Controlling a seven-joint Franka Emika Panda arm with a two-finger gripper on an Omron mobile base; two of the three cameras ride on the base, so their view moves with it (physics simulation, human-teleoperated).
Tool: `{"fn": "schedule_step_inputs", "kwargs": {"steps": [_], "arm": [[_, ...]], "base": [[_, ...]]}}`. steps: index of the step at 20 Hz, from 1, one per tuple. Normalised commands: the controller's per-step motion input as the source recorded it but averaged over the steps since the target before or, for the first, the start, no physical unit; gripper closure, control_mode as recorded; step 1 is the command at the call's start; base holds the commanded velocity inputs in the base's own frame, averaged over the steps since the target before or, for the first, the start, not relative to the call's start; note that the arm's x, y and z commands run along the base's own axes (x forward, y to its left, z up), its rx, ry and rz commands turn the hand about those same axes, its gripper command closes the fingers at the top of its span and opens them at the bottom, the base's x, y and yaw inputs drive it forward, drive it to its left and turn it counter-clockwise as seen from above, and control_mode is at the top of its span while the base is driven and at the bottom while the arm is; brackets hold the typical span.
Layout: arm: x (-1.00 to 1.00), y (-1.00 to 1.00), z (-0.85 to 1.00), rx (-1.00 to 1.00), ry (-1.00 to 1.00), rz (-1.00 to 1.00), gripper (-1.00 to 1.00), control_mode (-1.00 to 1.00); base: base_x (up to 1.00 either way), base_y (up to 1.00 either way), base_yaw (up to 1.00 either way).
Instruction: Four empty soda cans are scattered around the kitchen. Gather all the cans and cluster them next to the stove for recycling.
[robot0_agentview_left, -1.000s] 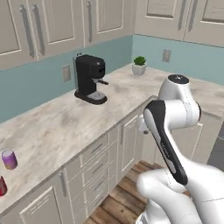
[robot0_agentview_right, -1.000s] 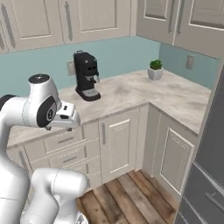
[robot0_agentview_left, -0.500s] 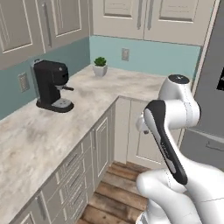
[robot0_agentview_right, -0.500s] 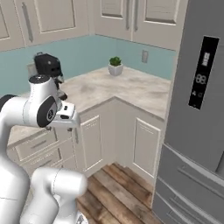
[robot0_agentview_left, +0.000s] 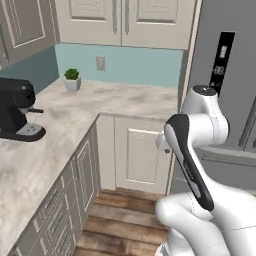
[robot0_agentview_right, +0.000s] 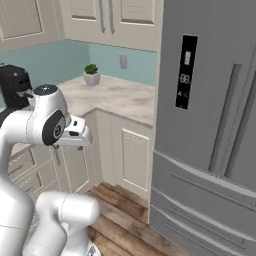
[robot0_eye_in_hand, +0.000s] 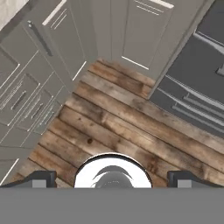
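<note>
The soda cans and the stove are out of view. My gripper (robot0_eye_in_hand: 111, 179) points down at the wood plank floor (robot0_eye_in_hand: 131, 118). Its two dark fingertips (robot0_eye_in_hand: 43, 178) stand far apart, open, with nothing held between them. In the base views the arm is folded close to the base, with the hand (robot0_agentview_right: 75, 134) held in front of the corner cabinets of the kitchen.
A black coffee machine (robot0_agentview_left: 17, 112) stands on the beige counter (robot0_agentview_left: 120, 100) at the left, and a small potted plant (robot0_agentview_left: 72, 79) sits in the corner. The tall grey fridge (robot0_agentview_right: 210, 125) fills the right. Cream cabinet doors (robot0_eye_in_hand: 131, 30) and drawers (robot0_eye_in_hand: 22, 96) border the floor.
The whole picture has swung as the base turned right: the coffee machine slid to the left edge and the fridge came into view. The arm's pose and the open gripper are unchanged.
</note>
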Motion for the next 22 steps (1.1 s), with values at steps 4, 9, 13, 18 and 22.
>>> {"fn": "schedule_step_inputs", "kwargs": {"steps": [4, 9, 13, 18, 22], "arm": [[0.0, 0.0, 0.0, 0.0, 0.0, 0.0, -1.0, 1.0], [0.0, 0.0, 0.0, 0.0, 0.0, 0.0, -1.0, 1.0], [0.0, 0.0, 0.0, 0.0, 0.0, 0.0, -1.0, 1.0], [0.0, 0.0, 0.0, 0.0, 0.0, 0.0, -1.0, 1.0], [0.0, 0.0, 0.0, 0.0, 0.0, 0.0, -1.0, 1.0]], "base": [[0.0, -0.42, -0.38], [0.0, -0.42, -0.37], [0.0, -0.44, -0.36], [-0.02, -0.47, -0.34], [0.0, -0.24, -0.19]]}}
